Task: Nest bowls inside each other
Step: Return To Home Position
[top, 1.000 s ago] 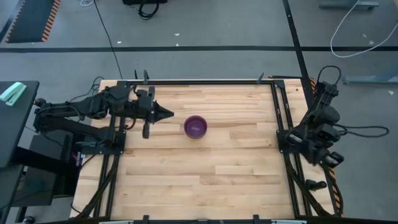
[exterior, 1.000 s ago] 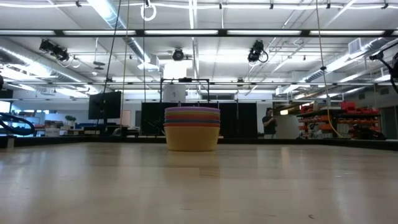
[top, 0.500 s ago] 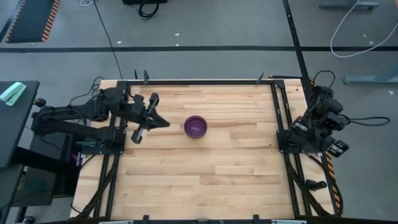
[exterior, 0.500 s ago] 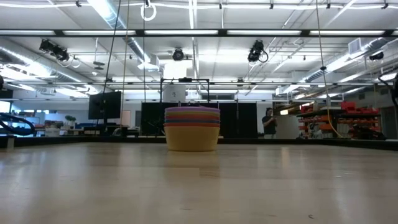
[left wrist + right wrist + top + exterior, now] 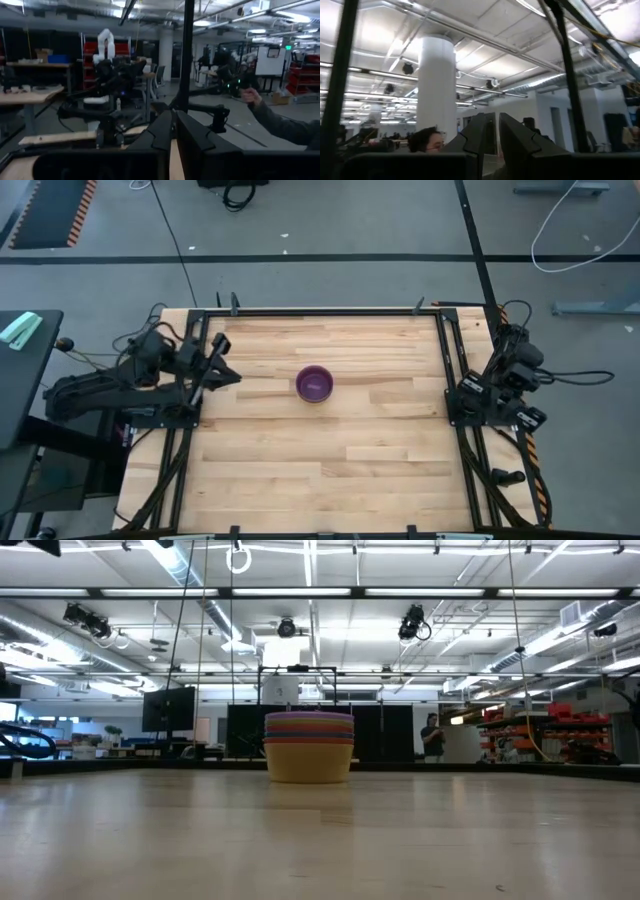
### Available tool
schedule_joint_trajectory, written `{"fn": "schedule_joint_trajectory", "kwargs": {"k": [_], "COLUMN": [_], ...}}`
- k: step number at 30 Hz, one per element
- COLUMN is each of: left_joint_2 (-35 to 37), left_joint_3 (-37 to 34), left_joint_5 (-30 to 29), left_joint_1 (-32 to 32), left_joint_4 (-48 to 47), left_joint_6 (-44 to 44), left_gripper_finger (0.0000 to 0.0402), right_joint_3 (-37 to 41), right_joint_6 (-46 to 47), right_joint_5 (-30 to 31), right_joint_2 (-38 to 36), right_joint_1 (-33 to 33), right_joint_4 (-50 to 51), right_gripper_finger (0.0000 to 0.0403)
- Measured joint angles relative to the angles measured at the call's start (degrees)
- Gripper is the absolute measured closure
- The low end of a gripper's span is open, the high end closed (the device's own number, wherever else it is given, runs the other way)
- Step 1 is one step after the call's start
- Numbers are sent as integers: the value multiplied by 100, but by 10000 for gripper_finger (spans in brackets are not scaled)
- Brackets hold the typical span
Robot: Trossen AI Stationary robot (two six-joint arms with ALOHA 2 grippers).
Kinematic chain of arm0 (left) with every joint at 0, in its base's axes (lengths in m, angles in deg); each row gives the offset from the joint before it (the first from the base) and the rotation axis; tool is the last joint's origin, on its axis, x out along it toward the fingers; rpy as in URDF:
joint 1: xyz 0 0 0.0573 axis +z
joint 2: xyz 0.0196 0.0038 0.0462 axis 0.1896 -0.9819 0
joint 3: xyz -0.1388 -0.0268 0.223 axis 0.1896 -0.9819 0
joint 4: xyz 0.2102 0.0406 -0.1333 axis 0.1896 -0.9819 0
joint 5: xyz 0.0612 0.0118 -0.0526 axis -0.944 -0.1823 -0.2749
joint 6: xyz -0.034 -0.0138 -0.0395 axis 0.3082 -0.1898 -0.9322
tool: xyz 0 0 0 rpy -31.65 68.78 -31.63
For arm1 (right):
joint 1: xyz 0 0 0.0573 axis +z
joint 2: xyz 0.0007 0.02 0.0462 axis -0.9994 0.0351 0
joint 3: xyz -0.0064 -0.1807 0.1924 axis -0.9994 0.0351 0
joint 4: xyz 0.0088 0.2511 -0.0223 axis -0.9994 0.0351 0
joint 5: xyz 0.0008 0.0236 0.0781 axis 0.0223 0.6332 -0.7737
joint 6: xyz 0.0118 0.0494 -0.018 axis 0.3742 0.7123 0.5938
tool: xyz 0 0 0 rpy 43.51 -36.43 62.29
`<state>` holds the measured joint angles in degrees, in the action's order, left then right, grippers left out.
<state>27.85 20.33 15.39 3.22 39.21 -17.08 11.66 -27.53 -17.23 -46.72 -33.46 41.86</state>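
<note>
Plastic, smooth, round: the bowls form one nested stack (image 5: 314, 384) on the bare middle of the table (image 5: 330, 470).

- Stack: purple bowl (image 5: 309, 717) uppermost, its hollow open to the overhead camera; yellow bowl (image 5: 309, 764) at the base, with thin coloured rims banded between. It stands upright and level. Being round, it has no long axis to favour.
- Table: pale wood planks, matt grain, dark metal frame.
- Left gripper (image 5: 228, 376): at the table's left edge, with its fingers together and empty. The tips point toward the stack, which lies well apart from them. This is the nearer arm.
- Right gripper (image 5: 492, 135): folded beyond the right edge, fingers slightly open, empty, aimed up into the room.

Judgement: nesting looks complete, and no further grasp seems called for.
</note>
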Motion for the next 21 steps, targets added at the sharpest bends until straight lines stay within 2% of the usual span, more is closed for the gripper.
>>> {"fn": "schedule_joint_trajectory", "kwargs": {"k": [6, 13, 21], "left_joint_2": [687, 1190, 1651], "left_joint_3": [-547, -1154, -1603], "left_joint_5": [-32, -337, -341], "left_joint_1": [-6, -6, -6], "left_joint_4": [179, 400, 514], "left_joint_6": [-20, 28, 43], "left_gripper_finger": [377, 372, 368], "right_joint_3": [218, 545, 567], "right_joint_6": [-7, -18, -66], "right_joint_5": [331, 322, 322], "right_joint_2": [-2, -2, 0], "right_joint_1": [-3, -2, -2], "right_joint_4": [-142, -560, -521], "right_gripper_finger": [341, 341, 341]}}
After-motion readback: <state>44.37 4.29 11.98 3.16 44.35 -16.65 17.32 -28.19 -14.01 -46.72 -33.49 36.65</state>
